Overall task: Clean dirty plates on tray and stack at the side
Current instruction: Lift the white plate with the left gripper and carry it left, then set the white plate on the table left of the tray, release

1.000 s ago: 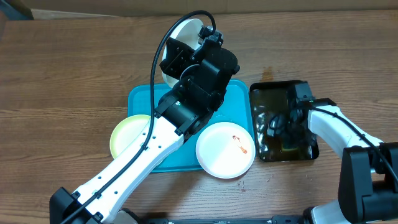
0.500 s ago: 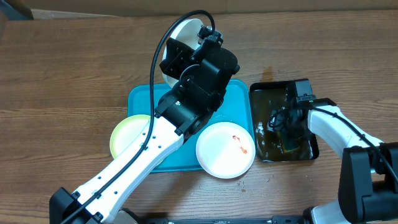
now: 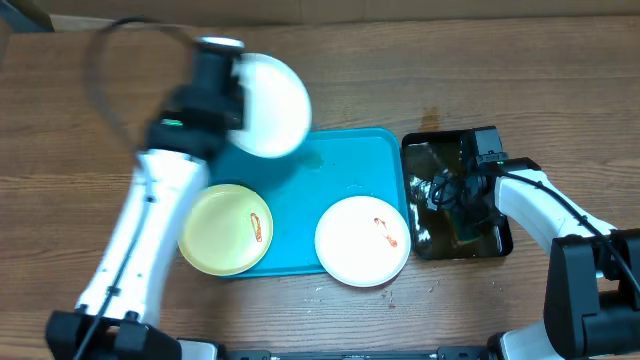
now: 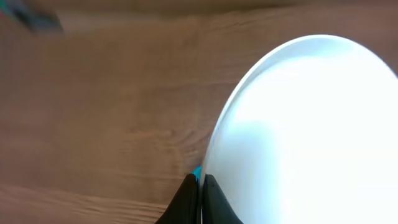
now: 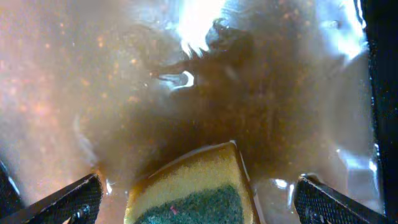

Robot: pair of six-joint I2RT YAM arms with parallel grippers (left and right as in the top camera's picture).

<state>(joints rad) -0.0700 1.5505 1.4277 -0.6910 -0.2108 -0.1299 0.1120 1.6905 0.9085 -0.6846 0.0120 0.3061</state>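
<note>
While left gripper [image 4: 200,202] clamps white plate [image 3: 272,118] rim, right gripper [image 5: 199,200] stands wide open around sponge [image 5: 186,180].

The wooden table [image 3: 500,60] carries two things directly — the turquoise tray [image 3: 330,170], lying between the left tool [image 3: 236,92] and the right tool [image 3: 440,195], and a black tray [image 3: 440,137] of brownish liquid beneath the right tool.

A wooden table [image 3: 520,70] is seen from above. A black tray [image 3: 441,136] is set on its right part, filled with cloudy brown liquid [image 5: 93,99]. A yellow sponge [image 5: 186,186] with a green layer is partly sunk in the liquid. A dark stain [image 3: 431,116] is seen on the wood just beyond the tray.
</note>
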